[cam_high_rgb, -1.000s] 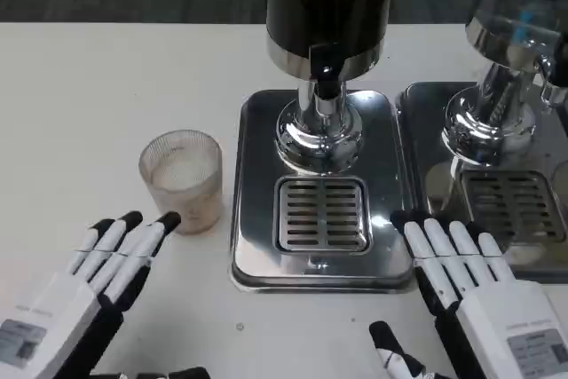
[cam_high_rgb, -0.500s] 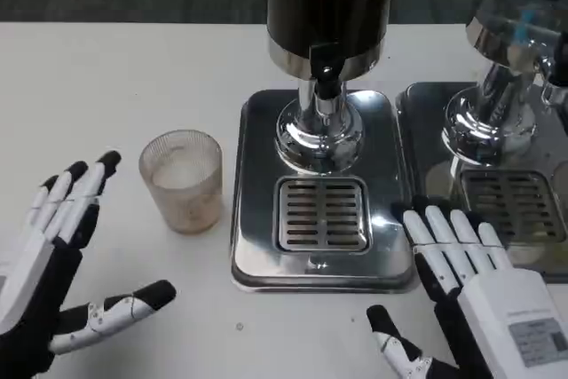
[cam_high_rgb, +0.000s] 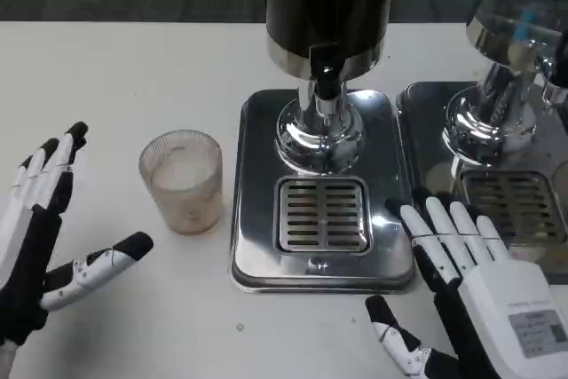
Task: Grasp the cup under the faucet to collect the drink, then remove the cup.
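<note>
Steel and dark, the drink dispenser (cam_high_rgb: 328, 33) stands on its drip tray (cam_high_rgb: 257, 219) with the faucet (cam_high_rgb: 325, 77) over the grate, nothing beneath it yet. The ribbed clear cup (cam_high_rgb: 182, 179) sits upright on the white table (cam_high_rgb: 115, 77), just left of the tray. The left hand (cam_high_rgb: 44, 228) waits near it, fingers spread and apart from it, seemingly set to grasp; the right hand (cam_high_rgb: 470, 281) hovers, empty, at the tray's right corner.
</note>
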{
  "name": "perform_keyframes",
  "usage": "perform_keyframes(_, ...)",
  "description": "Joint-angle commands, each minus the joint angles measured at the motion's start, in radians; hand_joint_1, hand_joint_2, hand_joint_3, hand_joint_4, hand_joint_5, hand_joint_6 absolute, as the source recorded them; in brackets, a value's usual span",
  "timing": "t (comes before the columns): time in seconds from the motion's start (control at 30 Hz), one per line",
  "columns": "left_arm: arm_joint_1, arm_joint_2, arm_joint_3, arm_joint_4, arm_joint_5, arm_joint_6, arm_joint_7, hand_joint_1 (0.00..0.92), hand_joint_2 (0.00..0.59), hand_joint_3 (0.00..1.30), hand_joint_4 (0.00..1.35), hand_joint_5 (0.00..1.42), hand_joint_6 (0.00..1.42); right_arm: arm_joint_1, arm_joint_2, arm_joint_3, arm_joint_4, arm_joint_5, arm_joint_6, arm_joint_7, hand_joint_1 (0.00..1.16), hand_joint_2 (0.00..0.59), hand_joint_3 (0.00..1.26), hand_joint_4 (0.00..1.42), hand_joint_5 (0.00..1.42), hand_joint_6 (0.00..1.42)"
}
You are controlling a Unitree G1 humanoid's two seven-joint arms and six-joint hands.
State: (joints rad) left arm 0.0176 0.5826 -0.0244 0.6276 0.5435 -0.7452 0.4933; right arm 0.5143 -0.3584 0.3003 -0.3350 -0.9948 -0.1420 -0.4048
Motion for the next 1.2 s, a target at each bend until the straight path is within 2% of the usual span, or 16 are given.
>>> perform_keyframes(0.03,-0.06,-0.009,-0.01,0.083,-0.019,-0.018,-0.008,0.065,0.023,0.0,0.0,0.01,0.03,-0.002,0.009,-0.002,-0.016,0.004,-0.003,0.007,0.3,0.421,0.09,0.0,0.0,0.02)
perform_keyframes(0.13,-0.103,-0.011,-0.022,0.137,-0.021,-0.019,-0.018,0.112,0.022,0.0,0.0,0.03,0.06,-0.004,0.014,0.0,-0.019,0.004,-0.006,0.006,0.31,0.42,0.1,0.0,0.0,0.03)
perform_keyframes(0.47,-0.216,-0.019,-0.064,0.283,-0.039,-0.009,-0.073,0.176,0.023,0.0,0.0,0.11,0.12,-0.013,0.031,0.011,-0.016,0.0,-0.012,0.001,0.33,0.422,0.12,0.01,0.0,0.05)
perform_keyframes(1.2,-0.398,-0.068,-0.13,0.466,-0.07,0.035,-0.204,0.205,0.034,0.0,0.04,0.22,0.19,-0.03,0.037,0.021,-0.007,0.015,-0.031,0.003,0.34,0.422,0.14,0.04,0.04,0.09)
